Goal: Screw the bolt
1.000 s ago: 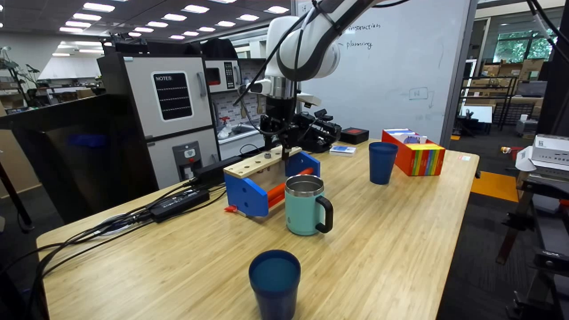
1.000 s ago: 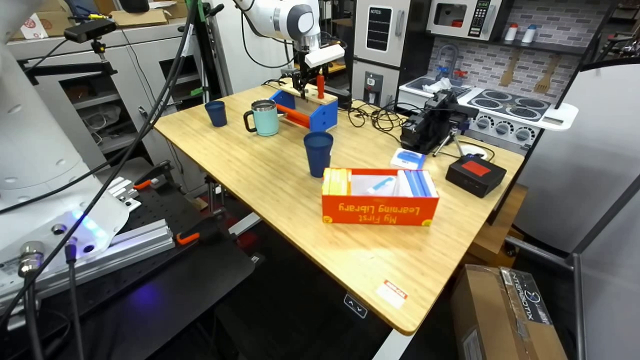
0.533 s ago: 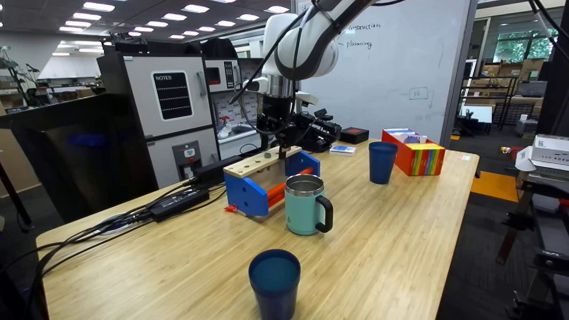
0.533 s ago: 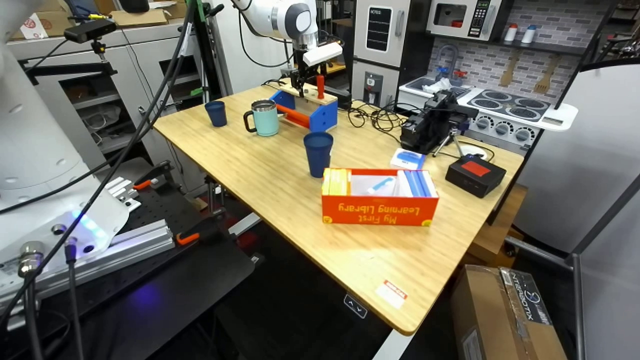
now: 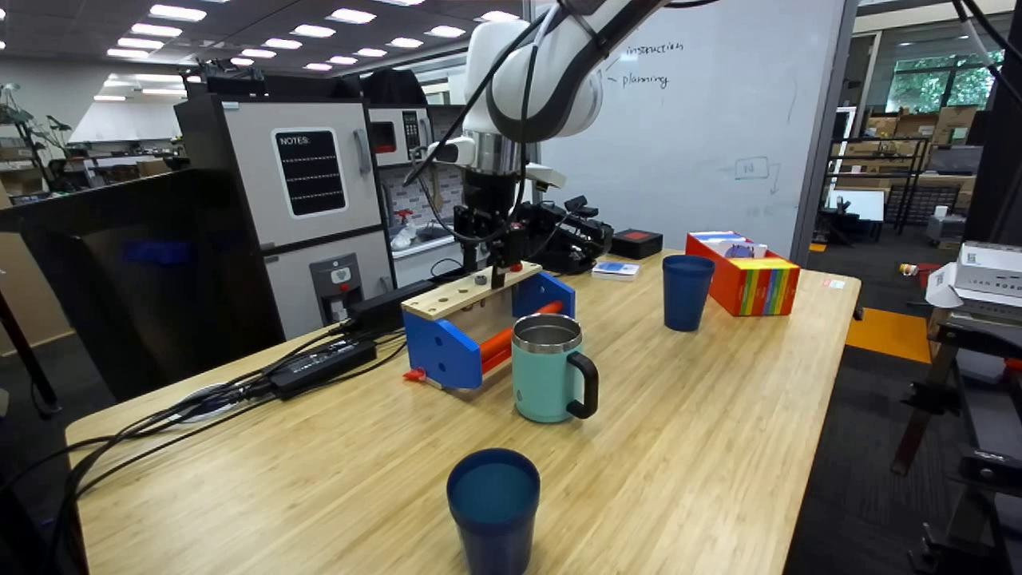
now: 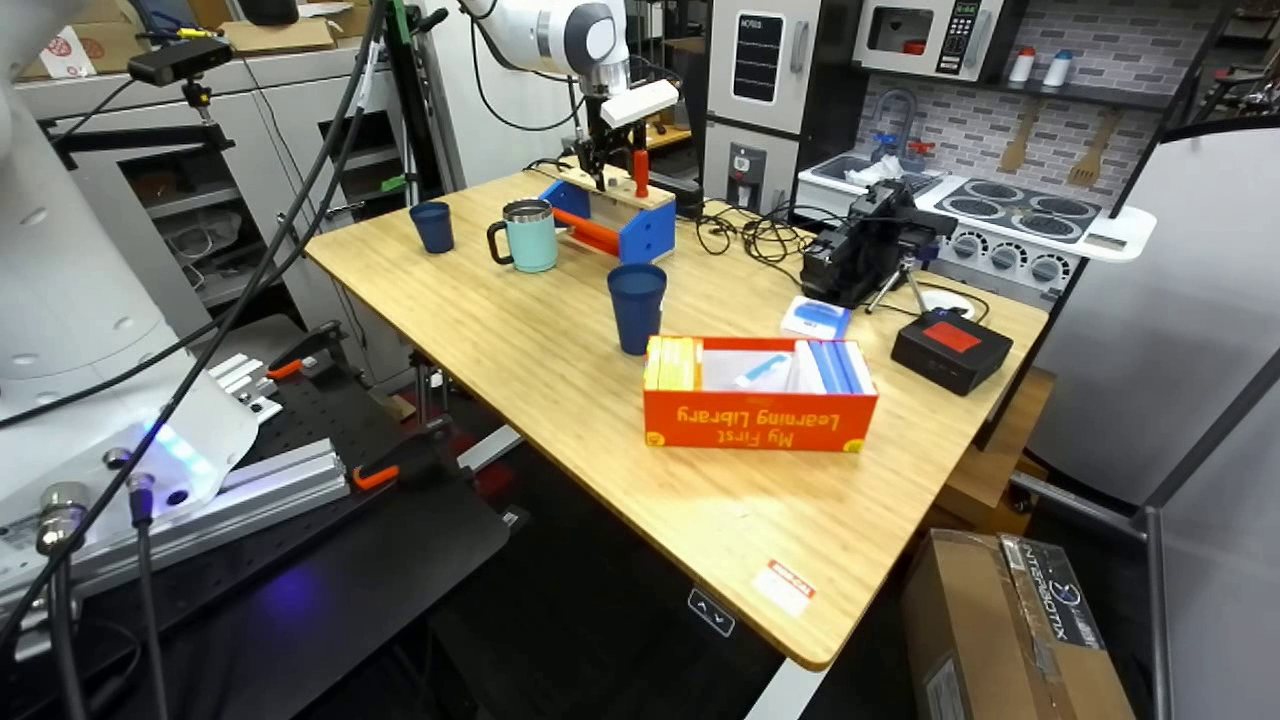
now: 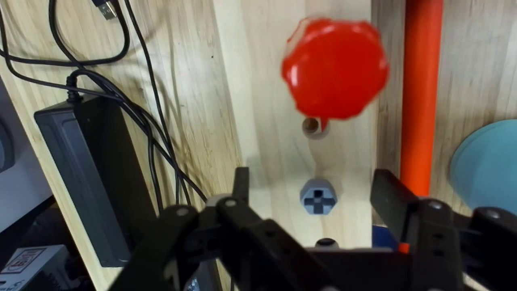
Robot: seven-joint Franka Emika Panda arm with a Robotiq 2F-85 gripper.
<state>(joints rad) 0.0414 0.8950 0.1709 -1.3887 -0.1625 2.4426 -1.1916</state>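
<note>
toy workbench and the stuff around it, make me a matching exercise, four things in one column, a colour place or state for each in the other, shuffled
1. hex-head bolt in the wrist view
2. gripper
3. insulated mug
4. My First Learning Library box

A. teal, beside the toy workbench
B. red, lettering upside down in an exterior view
C. jaws apart, bolt showing in the gap
D. head above the wooden top, cross slot facing up

Pairs: 1-D; 2-C; 3-A; 4-B

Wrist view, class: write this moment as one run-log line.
jaws: open, empty | grey bolt: on wooden plank, seen between jaws, ungripped | red tool: upright on plank, not held
</note>
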